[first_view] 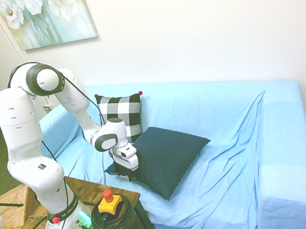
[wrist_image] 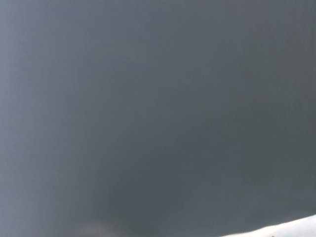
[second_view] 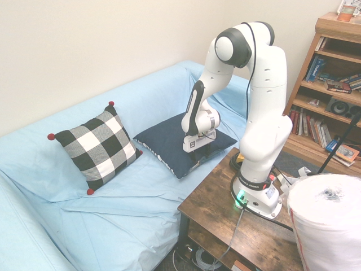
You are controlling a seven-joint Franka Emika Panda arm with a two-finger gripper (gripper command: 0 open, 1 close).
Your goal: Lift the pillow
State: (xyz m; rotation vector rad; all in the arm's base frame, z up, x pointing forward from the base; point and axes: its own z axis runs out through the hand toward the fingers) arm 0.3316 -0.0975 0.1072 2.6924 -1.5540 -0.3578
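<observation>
I can't tell whether your tool [first_view: 129, 176] is wide or narrow, so pinch the pillow [first_view: 168, 158] deeply before raising it slowly.

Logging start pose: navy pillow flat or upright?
Lying nearly flat: the navy pillow shows its broad plain face upward on the sofa, while the checked cushion leans on the backrest.

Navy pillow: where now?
First exterior view: the navy pillow lies on the blue-covered sofa, right of the checked cushion, under the gripper.
</observation>
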